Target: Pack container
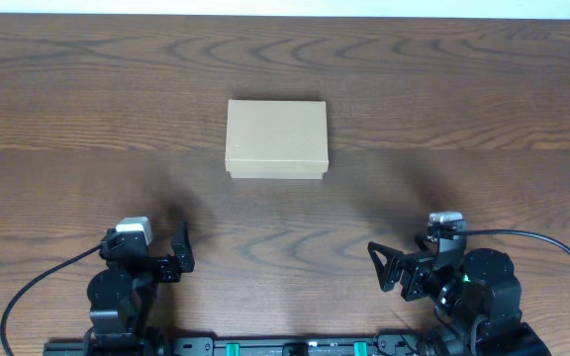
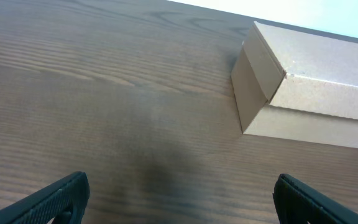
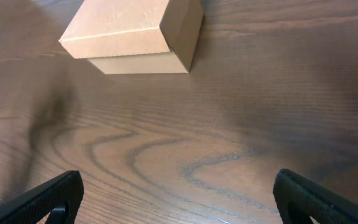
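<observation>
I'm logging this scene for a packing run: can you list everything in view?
container: 1, tan-brown cardboard, lid closed, middle of the table, apart from both arms.
table: 1, dark brown wood grain, under everything.
cables: 2, black, one looping at each near corner.
left gripper: 1, black, open, near edge on the left, holding nothing.
right gripper: 1, black, open, near edge on the right, holding nothing.

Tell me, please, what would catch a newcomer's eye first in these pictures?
A closed tan cardboard container sits near the middle of the dark wooden table, with its flap lid down. Nearer the front edge, the left fingers and right fingers stand wide open and empty, both well apart from the box.
</observation>
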